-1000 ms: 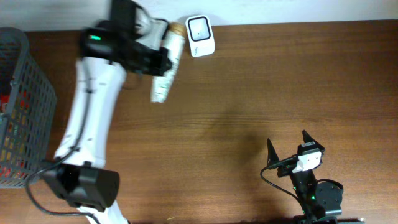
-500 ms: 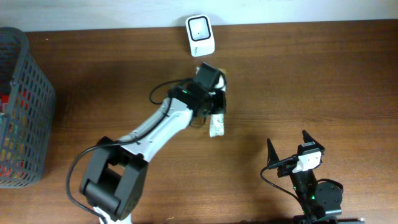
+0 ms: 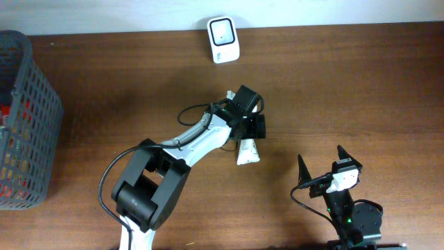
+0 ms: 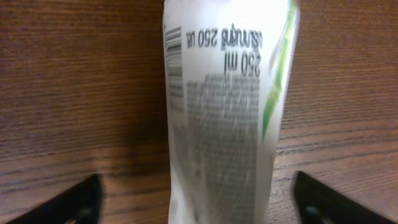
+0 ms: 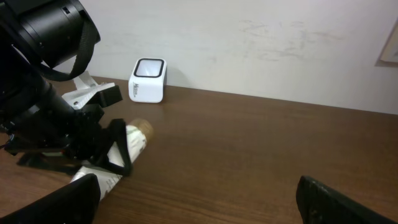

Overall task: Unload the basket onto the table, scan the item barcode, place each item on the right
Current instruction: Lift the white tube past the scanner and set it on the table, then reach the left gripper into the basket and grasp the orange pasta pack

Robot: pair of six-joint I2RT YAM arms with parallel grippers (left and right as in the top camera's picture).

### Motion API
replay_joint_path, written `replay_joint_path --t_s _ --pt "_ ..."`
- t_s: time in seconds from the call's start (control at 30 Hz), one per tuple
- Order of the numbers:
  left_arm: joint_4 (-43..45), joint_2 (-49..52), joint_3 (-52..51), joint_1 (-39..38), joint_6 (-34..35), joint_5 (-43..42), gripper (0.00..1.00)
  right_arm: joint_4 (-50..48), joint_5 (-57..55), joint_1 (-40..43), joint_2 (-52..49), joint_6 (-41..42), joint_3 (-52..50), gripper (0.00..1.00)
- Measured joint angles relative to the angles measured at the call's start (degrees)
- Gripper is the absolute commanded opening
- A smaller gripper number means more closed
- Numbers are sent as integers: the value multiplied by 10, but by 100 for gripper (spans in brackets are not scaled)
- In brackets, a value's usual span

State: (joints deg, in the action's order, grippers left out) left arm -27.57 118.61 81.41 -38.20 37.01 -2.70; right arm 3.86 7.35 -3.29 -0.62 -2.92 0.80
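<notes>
**A:** so what was in the basket [image 3: 43, 104]?

**B:** Grey mesh one at the left edge of the table [image 3: 361, 90]. You could see red and yellowish stuff through the wall, but I couldn't tell what any of it was.

**A:** and the tube?

**B:** The tube [image 3: 247, 151] lay flat mid-table, well apart from the scanner [image 3: 223, 39] at the back edge. It was white with a tan cap [image 5: 143, 129] and a green stripe [image 4: 277, 81] down one side. In the left wrist view "250 ml" read upside down and the barcode [image 4: 174, 53] ran along the tube's left edge. The rest of the print was too blurry to read.

**A:** was the left claw on it?

**B:** Nope. The left claw [image 4: 202, 199] was spread wide toward the cap end, with its fingers [image 4: 78, 199] on either side of the tube. Bare wood showed in both gaps, so it had hold of nothing. The right claw [image 3: 322, 164] sat near the front edge, also wide open and empty.

**A:** anything change from before?

**B:** Yeah. A second before, the left arm had the tube pinched up at the back, just left of the scanner. Half a second before, it was already mid-table with the tube, looked clamped on it. After that the fingers had let go and the tube was down on the wood. Basket, scanner and right claw hadn't budged.
</notes>
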Motion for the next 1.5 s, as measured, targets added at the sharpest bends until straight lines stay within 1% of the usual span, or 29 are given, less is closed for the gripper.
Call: replay_joint_path --t_s 0.1,0.2,0.3,0.37,0.47,0.5,0.53,0.57,0.6,0.63,0.67,0.73,0.8,0.83,0.9,1.0,1.1,1.17,1.27,1.5 --pt "-1 0 0 0 -9 0 99 0 0 0 0 0 0 99" --pt "-35 0 19 6 -55 0 99 0 0 0 0 0 0 99" --pt "-106 -13 72 35 -137 0 99 0 0 0 0 0 0 99" --pt "-162 -49 115 76 -187 0 99 0 0 0 0 0 0 99" --pt "-259 -131 221 173 -243 2 99 0 0 0 0 0 0 99" --pt "-271 -146 239 196 -249 1 99 0 0 0 0 0 0 99" --pt "-298 -167 272 236 -258 1 99 0 0 0 0 0 0 99" --pt "-305 -199 301 295 -262 5 100 0 0 0 0 0 0 99" --pt "-310 -219 315 336 -268 7 99 0 0 0 0 0 0 99" --pt "-311 -241 323 382 -272 6 99 0 0 0 0 0 0 99" --pt "-311 -269 329 447 -277 10 99 0 0 0 0 0 0 99" --pt "-316 -300 330 535 -281 12 99 0 0 0 0 0 0 99" --pt "-321 -306 330 624 -284 16 99 0 0 0 0 0 0 99" --pt "-323 -306 330 647 -285 19 99 0 0 0 0 0 0 99" --pt "-327 -299 330 722 -296 23 99 0 0 0 0 0 0 99" --pt "-337 -272 330 797 -313 26 99 0 0 0 0 0 0 99" --pt "-350 -226 330 833 -317 28 99 0 0 0 0 0 0 99" --pt "-358 -184 325 837 -317 33 99 0 0 0 0 0 0 99" --pt "-360 -146 300 837 -321 50 99 0 0 0 0 0 0 99" --pt "-326 -64 244 845 -392 64 99 0 0 0 0 0 0 99"
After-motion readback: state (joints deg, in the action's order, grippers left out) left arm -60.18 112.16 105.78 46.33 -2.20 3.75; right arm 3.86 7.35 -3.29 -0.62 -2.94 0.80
